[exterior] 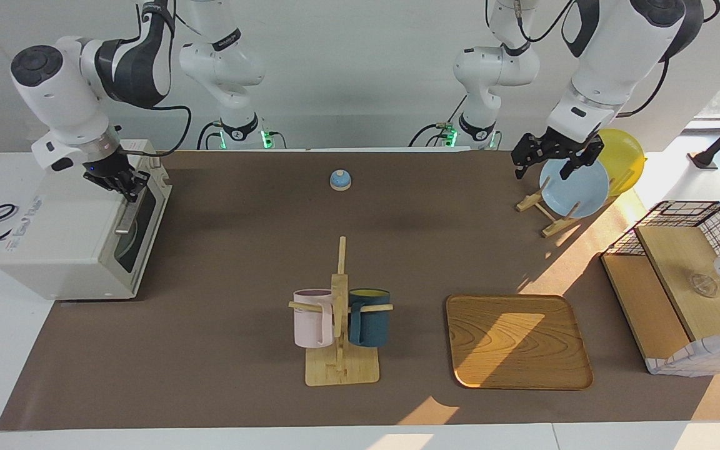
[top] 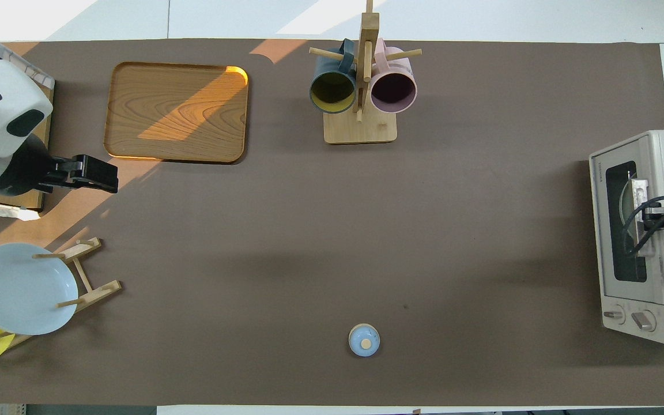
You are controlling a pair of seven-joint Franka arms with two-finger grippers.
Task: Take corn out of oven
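Observation:
The white oven (exterior: pixel 54 237) (top: pixel 655 288) stands at the right arm's end of the table with its dark glass door closed. The corn is hidden from both views. My right gripper (exterior: pixel 125 186) (top: pixel 649 216) is shut and sits at the top front edge of the oven, just above the silver handle (exterior: pixel 126 217) (top: pixel 638 193). I cannot tell whether it touches the handle. My left gripper (exterior: pixel 542 170) (top: pixel 107 177) hangs open and holds nothing, above the table between the plate rack and the wooden tray.
A small blue bell (exterior: pixel 340 180) sits mid-table near the robots. A mug tree (exterior: pixel 339 325) with a pink and a dark blue mug, and a wooden tray (exterior: pixel 516 340), lie farther out. A yellow plate (exterior: pixel 625 156) and a wire-and-wood basket (exterior: pixel 685 275) stand at the left arm's end.

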